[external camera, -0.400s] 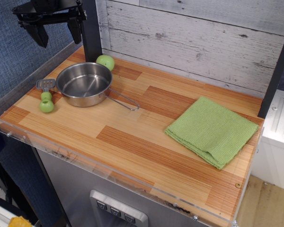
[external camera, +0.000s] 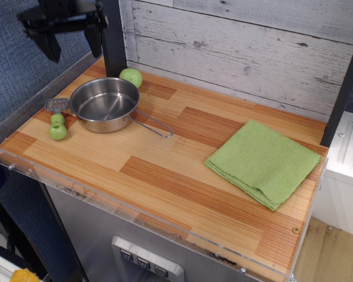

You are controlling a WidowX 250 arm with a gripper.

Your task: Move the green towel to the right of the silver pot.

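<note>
Since earlier frame, end effector (external camera: 67,36) barely shifts, fingers spread, empty; we see green towel (external camera: 263,161) far right across desk (external camera: 159,176), beyond silver pot (external camera: 105,104).

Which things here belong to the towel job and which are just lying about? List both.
Job: towel, flat at the right end of the table; pot, empty, at the left end; gripper, open, up above the left end, holding nothing.

Lying about: green ball behind the pot; green-handled tool left of the pot.
</note>
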